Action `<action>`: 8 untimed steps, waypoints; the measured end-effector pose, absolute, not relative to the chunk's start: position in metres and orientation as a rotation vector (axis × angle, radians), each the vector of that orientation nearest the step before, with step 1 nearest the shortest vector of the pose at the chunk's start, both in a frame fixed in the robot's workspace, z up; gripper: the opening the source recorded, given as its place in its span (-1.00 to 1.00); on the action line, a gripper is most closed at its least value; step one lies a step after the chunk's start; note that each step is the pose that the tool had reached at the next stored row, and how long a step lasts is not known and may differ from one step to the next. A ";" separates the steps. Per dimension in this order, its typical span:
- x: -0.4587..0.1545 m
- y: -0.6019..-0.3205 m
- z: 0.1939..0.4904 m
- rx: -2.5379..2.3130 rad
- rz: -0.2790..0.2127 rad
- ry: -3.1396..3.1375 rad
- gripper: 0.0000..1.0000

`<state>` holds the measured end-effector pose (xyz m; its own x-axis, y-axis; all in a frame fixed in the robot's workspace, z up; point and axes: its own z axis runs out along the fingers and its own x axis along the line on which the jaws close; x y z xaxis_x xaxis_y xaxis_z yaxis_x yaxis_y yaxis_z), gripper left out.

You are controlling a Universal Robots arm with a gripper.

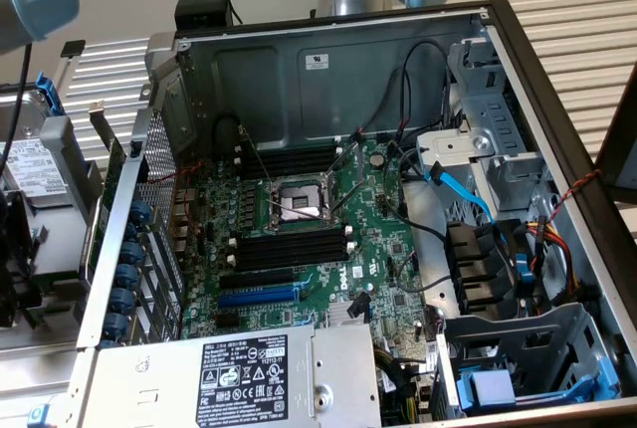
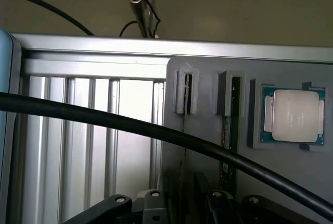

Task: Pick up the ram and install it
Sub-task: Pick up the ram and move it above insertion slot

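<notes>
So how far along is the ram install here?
Done: nothing that shows. The black slots on the motherboard are empty. In hand: the gripper is close to the grey tray, where a ram stands edge-on in its holder, not yet picked up. A CPU sits beside it. Left: both the pick and the install.

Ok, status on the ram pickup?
Gripper facing gray parts holder. Ram edge-on in its slot, not picked. Motherboard memory slots bare. Black cable crosses wrist view.
</notes>
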<state>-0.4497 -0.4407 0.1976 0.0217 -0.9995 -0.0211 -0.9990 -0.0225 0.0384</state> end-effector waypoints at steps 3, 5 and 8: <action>-0.450 -0.441 0.198 2.236 -0.066 -2.187 -0.51; -0.450 -0.441 0.198 2.236 -0.066 -2.187 -0.64; -0.450 -0.441 0.198 2.236 -0.066 -2.187 -0.73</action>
